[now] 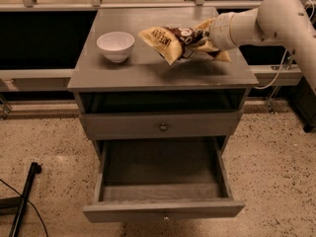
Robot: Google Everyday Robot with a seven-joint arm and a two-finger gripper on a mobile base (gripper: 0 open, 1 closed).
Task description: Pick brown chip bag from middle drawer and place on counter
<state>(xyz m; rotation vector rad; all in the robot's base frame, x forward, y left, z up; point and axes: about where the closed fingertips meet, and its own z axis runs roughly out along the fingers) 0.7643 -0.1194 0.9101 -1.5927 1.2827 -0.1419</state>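
Observation:
The brown chip bag [170, 40] hangs tilted in the air above the counter [128, 70], right of centre, and casts a shadow on the top beneath it. My gripper [203, 37] sits at the bag's right end, opening, with the white arm reaching in from the upper right; the bag mostly hides the fingers. The middle drawer [163, 184] is pulled fully open below, and its grey tray floor is bare.
A small white bowl [115, 45] stands on the counter's left side. A closed drawer front with a round metal knob [163, 127] sits above the open drawer. A speckled beige floor surrounds the cabinet. A black pole and cable [24, 201] lie at the lower left.

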